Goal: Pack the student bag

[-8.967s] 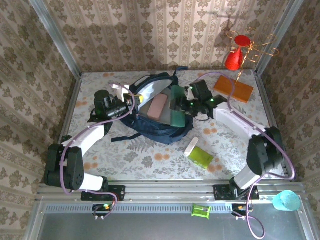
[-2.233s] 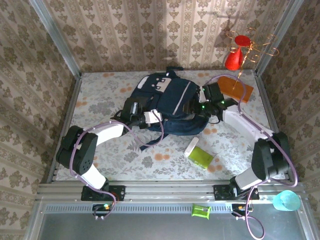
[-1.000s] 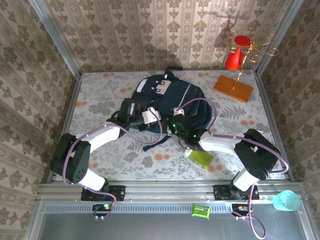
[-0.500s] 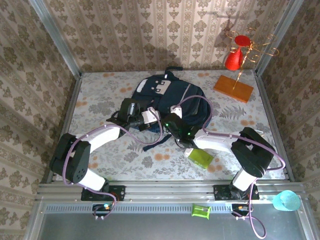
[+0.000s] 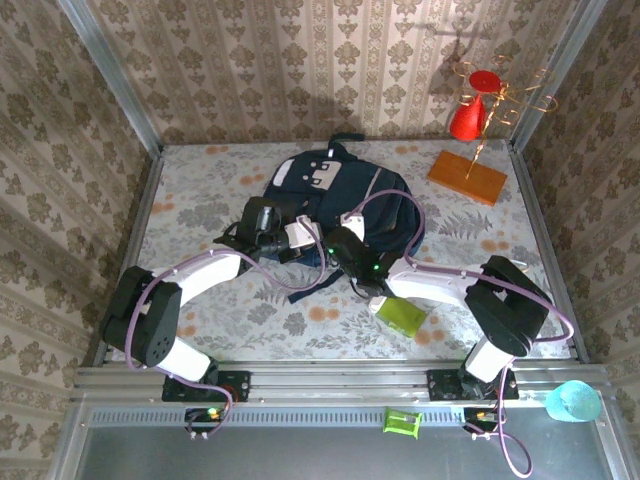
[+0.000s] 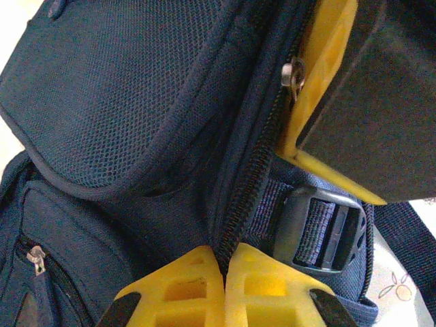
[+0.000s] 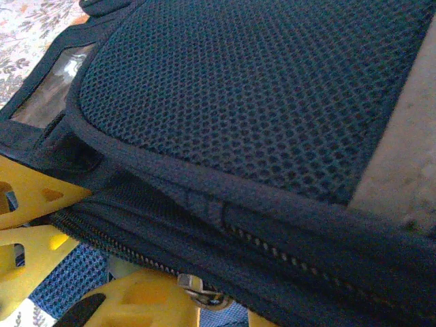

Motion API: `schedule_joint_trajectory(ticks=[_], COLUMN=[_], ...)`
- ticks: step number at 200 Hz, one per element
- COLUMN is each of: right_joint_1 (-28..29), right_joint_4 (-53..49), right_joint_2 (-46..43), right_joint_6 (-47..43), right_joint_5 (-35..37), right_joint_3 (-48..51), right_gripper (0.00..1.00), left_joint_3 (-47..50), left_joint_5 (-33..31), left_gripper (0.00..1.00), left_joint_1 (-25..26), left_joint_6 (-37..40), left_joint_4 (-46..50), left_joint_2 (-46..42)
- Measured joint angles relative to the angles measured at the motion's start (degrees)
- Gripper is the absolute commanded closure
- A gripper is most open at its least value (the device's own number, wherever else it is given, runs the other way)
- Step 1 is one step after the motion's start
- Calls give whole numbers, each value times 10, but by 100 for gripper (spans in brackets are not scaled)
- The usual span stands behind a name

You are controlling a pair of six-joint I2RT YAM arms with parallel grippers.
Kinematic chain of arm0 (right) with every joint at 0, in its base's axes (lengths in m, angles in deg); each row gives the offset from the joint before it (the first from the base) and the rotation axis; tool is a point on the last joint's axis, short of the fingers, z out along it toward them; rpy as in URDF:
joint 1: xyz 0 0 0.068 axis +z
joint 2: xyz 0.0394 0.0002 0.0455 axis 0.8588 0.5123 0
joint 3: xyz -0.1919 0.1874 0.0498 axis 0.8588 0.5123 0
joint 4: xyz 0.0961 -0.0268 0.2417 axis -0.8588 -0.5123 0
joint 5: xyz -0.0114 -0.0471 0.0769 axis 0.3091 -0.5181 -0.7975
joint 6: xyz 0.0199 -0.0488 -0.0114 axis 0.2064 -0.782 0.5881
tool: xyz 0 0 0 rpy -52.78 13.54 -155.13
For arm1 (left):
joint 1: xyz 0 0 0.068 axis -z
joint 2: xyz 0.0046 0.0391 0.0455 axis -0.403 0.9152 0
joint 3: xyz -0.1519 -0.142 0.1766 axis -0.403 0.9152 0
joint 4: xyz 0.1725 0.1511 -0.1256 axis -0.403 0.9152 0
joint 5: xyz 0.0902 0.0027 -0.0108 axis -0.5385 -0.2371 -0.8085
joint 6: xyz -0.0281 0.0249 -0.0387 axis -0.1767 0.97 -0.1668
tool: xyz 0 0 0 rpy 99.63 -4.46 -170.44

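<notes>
— Jaws first: how do they stand?
— Those of the left gripper (image 6: 223, 283) are pressed together, pinching the student bag (image 5: 350, 195) at its zip seam. Those of the right gripper (image 7: 197, 308) stand narrow around the zipper pull (image 7: 196, 291). Whether they clamp it, I cannot tell.
— And the bag itself?
— Its mesh body lies right ahead of both pairs. The zip line runs from between the left jaws up to the right ones.
— So how far along is the packing?
— Late, I judge. The flap lies shut and nothing sticks out, so loading looks done, and zipping up is the step in hand. What is inside is hidden.
— Anything left?
— A green packet (image 5: 403, 316) and a white piece (image 5: 383, 292) lie on the table (image 5: 200, 190), behind the right jaws and apart from them. They may belong in the bag or not.
</notes>
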Motion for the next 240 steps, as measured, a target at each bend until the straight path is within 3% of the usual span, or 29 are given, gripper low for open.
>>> schedule_joint_trajectory(ticks=[35, 138, 240], right_joint_1=[-2, -27, -76], right_joint_4=[-8, -17, -1], right_joint_2=[-11, -29, -56], right_joint_6=[-3, -18, -35], right_joint_5=[-4, -66, -174], right_joint_3=[0, 6, 40], right_gripper=[74, 82, 78], left_joint_3=[0, -1, -4], left_joint_5=[0, -1, -1], left_gripper=[100, 100, 100], left_joint_1=[2, 2, 3], left_joint_6=[5, 11, 16], left_joint_4=[1, 3, 7], left_joint_2=[0, 1, 6])
